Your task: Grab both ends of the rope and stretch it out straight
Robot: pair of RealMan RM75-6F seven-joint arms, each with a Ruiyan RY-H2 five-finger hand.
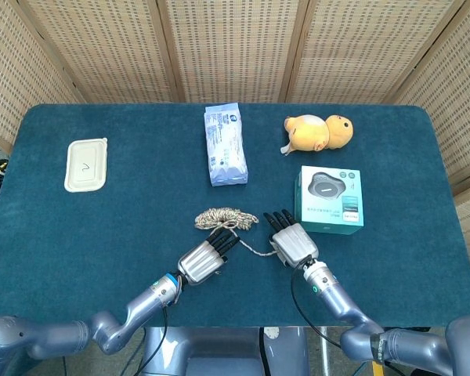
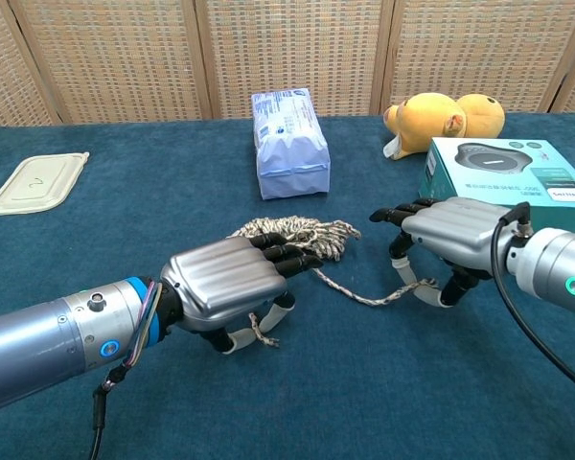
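A beige braided rope lies on the blue table, its coiled bundle just beyond both hands. My left hand lies palm down with its dark fingertips at the bundle. One frayed rope end sits between its thumb and a finger underneath. A loose strand runs right to my right hand, also palm down, where the other end lies between thumb and a finger. Whether either hand actually pinches the rope is hidden.
A teal boxed gadget stands close beside the right hand. A white-and-blue packet and a yellow plush toy lie further back. A white lidded container sits at the far left. The table's near edge is just behind the hands.
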